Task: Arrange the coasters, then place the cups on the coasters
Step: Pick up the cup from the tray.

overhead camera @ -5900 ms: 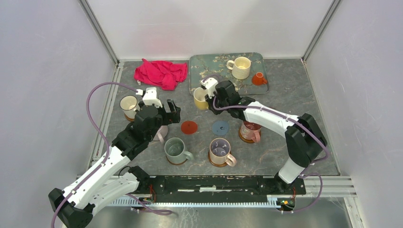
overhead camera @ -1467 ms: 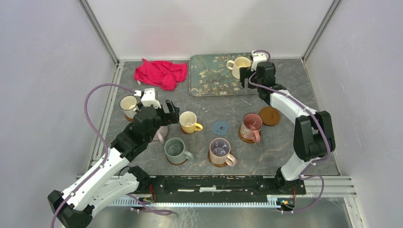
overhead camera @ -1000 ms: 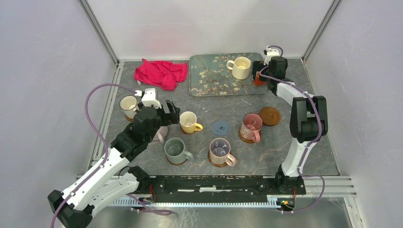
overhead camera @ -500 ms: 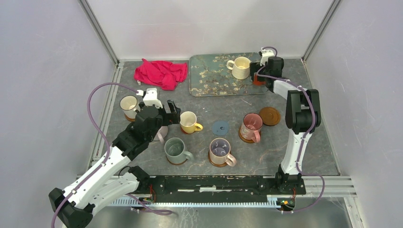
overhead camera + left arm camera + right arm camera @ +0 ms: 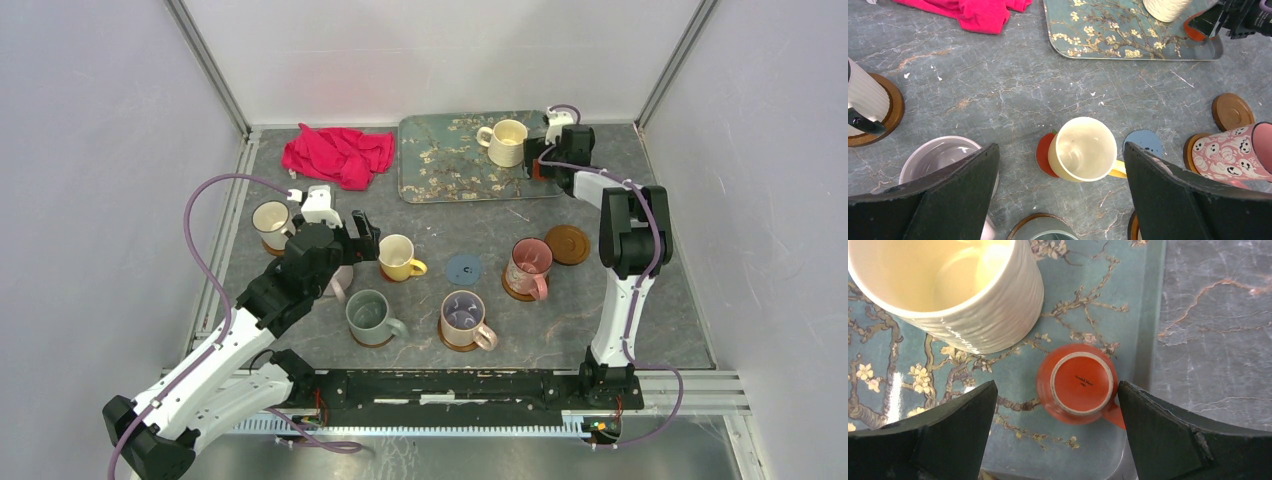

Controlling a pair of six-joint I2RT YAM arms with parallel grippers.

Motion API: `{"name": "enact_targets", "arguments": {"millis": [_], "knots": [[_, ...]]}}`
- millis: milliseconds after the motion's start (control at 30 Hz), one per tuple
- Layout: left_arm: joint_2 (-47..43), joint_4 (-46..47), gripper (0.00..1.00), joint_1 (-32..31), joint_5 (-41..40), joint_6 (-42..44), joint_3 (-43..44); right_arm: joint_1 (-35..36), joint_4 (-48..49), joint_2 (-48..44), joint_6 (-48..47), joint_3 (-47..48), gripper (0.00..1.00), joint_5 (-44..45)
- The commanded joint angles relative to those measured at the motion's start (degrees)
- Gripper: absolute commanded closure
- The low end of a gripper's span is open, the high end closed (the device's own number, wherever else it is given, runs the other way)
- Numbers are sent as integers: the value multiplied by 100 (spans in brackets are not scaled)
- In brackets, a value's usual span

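The only writing to be found is on the upturned base of the tiny orange cup [image 5: 1081, 384]: two short lines of dark print, too small to read. The blue coaster [image 5: 1143, 142] bears a small dark mark, likewise illegible. The orange cup sits mouth-down on the teal blossom tray [image 5: 1148, 315], close to its right rim. It is glossy, with a pale foot ring and a handle jutting toward the lower right of the wrist view. A ribbed cream mug [image 5: 953, 295] stands just beside it on the tray. The right pincer [image 5: 1057, 390] hangs over the cup, jaws wide apart, one finger on each side, gripping nothing. The left pincer [image 5: 1060, 146] is likewise spread and empty above the yellow mug [image 5: 1083, 155], which stands upright and off-centre on the red coaster [image 5: 1043, 156] on the grey marbled surface [image 5: 998, 90]. The blue coaster lies bare just right of that mug. An amber-brown ringed coaster [image 5: 1231, 111] lies bare near the pink patterned mug [image 5: 1233, 152], which stands on a coaster of its own.
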Motion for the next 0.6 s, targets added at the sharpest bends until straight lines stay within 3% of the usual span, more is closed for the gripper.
{"name": "enact_targets", "arguments": {"millis": [0,567], "knots": [[-12,173,0,14,-31,-120,5,-8,169,-119,37,-81,2,-164],[-13,188,0,19,4,-124,2,625,-401,-559,683,-297,10,373]]}}
